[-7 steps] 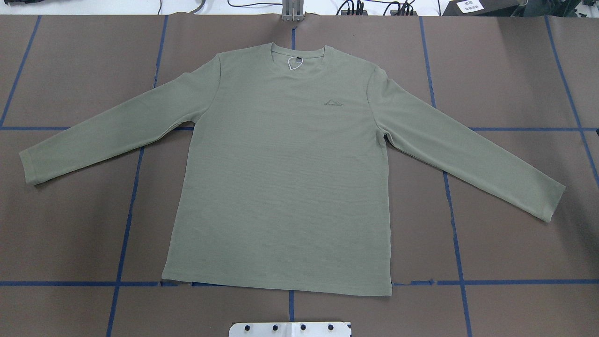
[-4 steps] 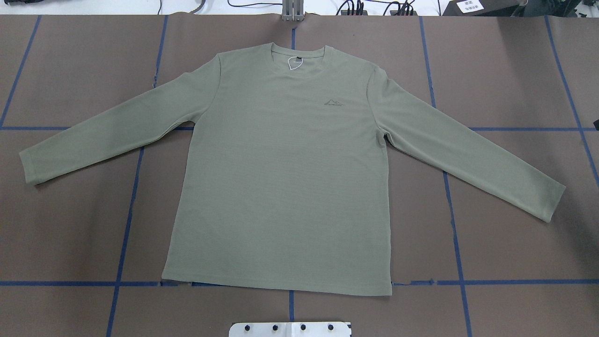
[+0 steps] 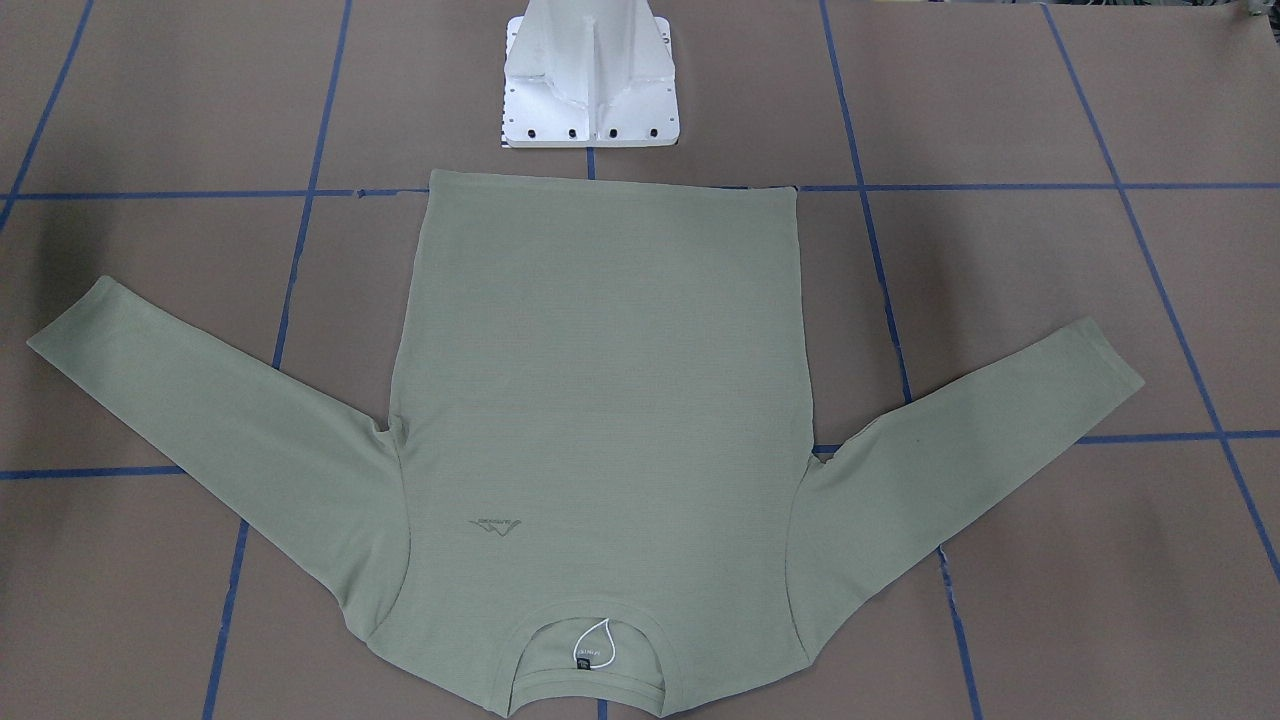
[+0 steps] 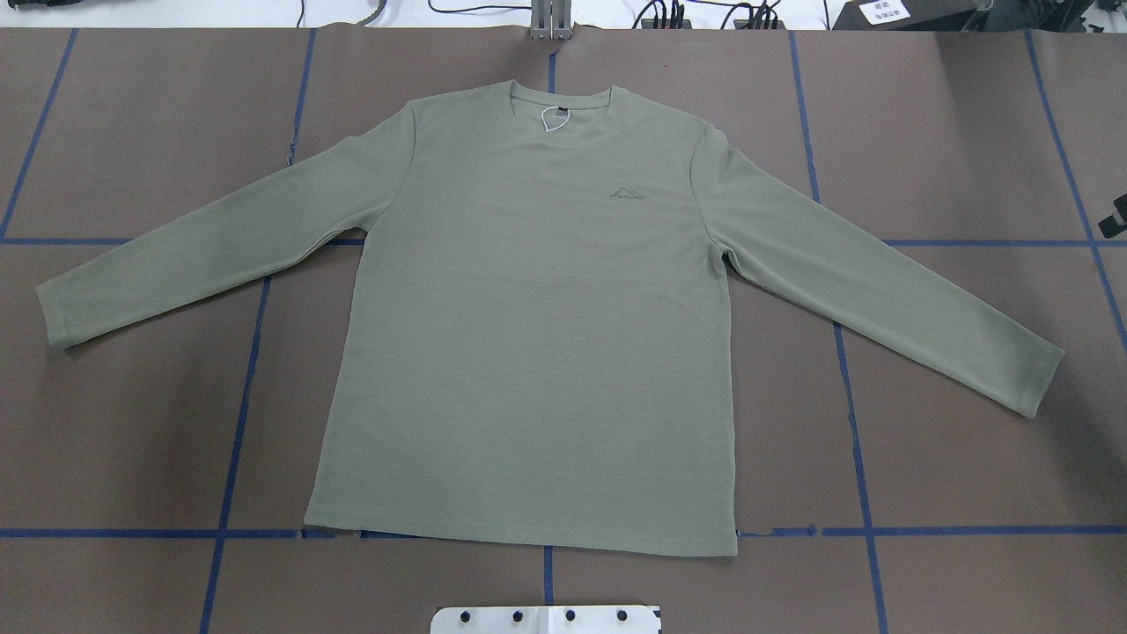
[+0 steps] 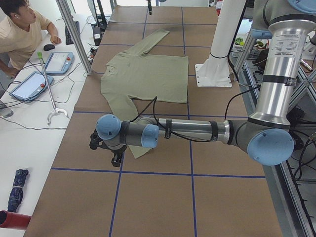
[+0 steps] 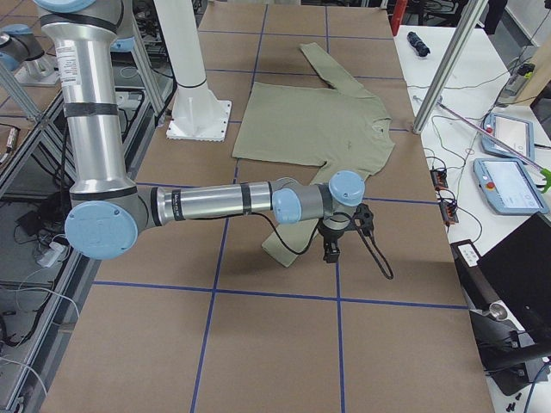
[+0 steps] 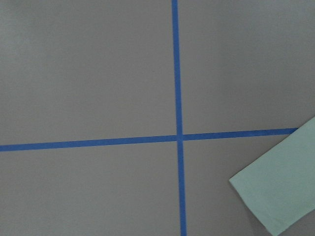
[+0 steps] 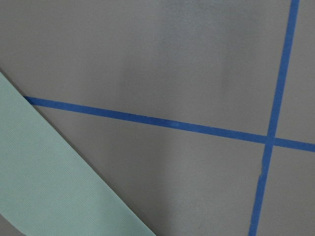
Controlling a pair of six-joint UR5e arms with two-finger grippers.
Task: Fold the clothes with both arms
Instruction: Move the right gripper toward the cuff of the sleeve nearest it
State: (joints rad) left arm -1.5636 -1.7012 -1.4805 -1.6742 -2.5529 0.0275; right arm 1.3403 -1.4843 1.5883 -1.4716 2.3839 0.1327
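On the shirt (image 4: 528, 335), label (image 3: 585, 658) text is illegible; left gripper (image 5: 117, 158), right gripper (image 6: 330, 250) jaws: open.

Bright even light, soft diffuse shadows, side views sharp, wrist views slightly soft

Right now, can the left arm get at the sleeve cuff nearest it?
Probably yes. The left gripper sits just past that cuff, over bare table, and the cuff lies flat with nothing on it or between them.

L arm (image 5: 192, 130), R arm (image 6: 215, 201): silver-grey tubes, lt-blue joint caps (image 5: 269, 147), blk cables (image 6: 377, 255).
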